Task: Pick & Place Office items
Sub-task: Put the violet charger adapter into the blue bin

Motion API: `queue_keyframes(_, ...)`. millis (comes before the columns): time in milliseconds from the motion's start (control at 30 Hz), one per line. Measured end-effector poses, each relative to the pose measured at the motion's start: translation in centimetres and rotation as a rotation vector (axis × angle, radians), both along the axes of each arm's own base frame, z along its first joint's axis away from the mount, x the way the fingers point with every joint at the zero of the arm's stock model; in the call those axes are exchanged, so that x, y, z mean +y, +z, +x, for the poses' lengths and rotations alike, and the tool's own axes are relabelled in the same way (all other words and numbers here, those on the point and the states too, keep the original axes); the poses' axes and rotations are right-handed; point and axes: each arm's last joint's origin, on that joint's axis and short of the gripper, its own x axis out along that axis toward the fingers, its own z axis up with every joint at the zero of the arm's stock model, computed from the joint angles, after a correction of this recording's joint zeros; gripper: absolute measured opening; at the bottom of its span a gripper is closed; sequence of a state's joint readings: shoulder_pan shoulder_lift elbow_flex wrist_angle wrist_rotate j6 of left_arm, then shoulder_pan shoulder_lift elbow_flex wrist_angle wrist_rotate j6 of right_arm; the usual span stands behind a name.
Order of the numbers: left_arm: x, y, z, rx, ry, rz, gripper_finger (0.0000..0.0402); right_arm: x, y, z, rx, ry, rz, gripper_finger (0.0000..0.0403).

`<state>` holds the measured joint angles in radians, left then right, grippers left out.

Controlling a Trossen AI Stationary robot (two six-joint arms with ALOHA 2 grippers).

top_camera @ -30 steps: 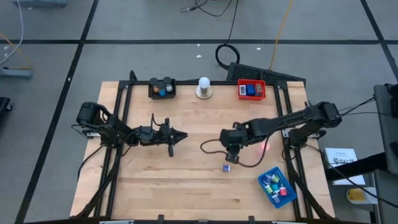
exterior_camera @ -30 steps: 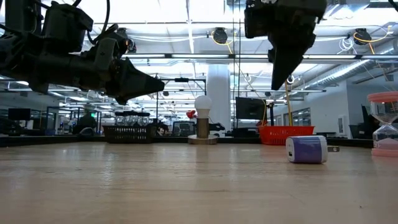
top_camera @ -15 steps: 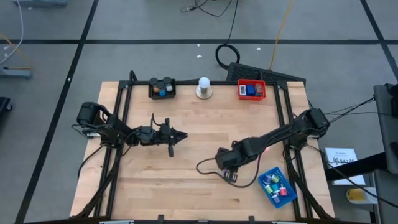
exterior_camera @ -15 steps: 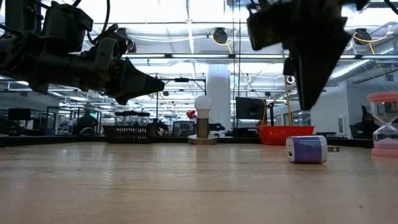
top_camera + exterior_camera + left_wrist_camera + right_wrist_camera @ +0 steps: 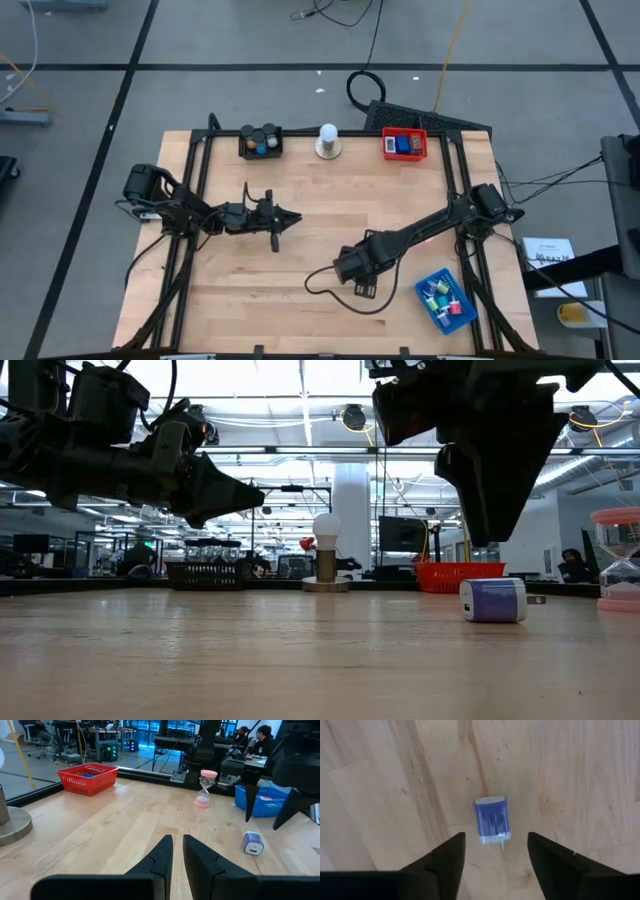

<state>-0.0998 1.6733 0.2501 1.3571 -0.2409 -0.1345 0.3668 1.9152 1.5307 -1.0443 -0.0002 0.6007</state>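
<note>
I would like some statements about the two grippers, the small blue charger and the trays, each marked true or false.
1. The right gripper is open above the blue charger. True.
2. The charger is held between the right gripper's fingers. False: it lies on the table, untouched.
3. The left gripper is shut and holds nothing. True.
4. The blue tray is empty. False: it holds several small items.
5. The red tray stands at the table's far edge. True.
</note>
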Motion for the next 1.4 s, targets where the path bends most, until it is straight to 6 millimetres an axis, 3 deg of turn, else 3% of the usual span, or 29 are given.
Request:
queue_keyframes(267, 0.0, 0.0, 0.0, 0.000, 0.000, 0.000, 0.0051, 0.4, -0.2, 0.5, -0.069, 0.004, -0.006, 0.0242)
queue_keyframes(567, 0.0, 0.0, 0.0, 0.000, 0.000, 0.000, 0.0051, 0.2, -2.6, -0.1, -0.074, 0.005, 0.000, 0.0252)
queue_keyframes(800, 0.0, 0.0, 0.0, 0.000, 0.000, 0.000, 0.0051, 0.0, -4.5, -0.7, -0.079, 0.010, 0.001, 0.0224)
queue_keyframes(1100, 0.0, 0.0, 0.0, 0.000, 0.000, 0.000, 0.0051, -0.1, -5.4, -0.9, -0.089, 0.013, 0.052, 0.0145)
queue_keyframes(1233, 0.0, 0.0, 0.0, 0.000, 0.000, 0.000, 0.0051, -0.3, -4.2, -1.2, -0.089, -0.030, 0.097, 0.0126)
queue_keyframes(1400, 0.0, 0.0, 0.0, 0.000, 0.000, 0.000, 0.0051, -0.3, 0.5, -3.3, -0.124, -0.134, 0.193, 0.0126)
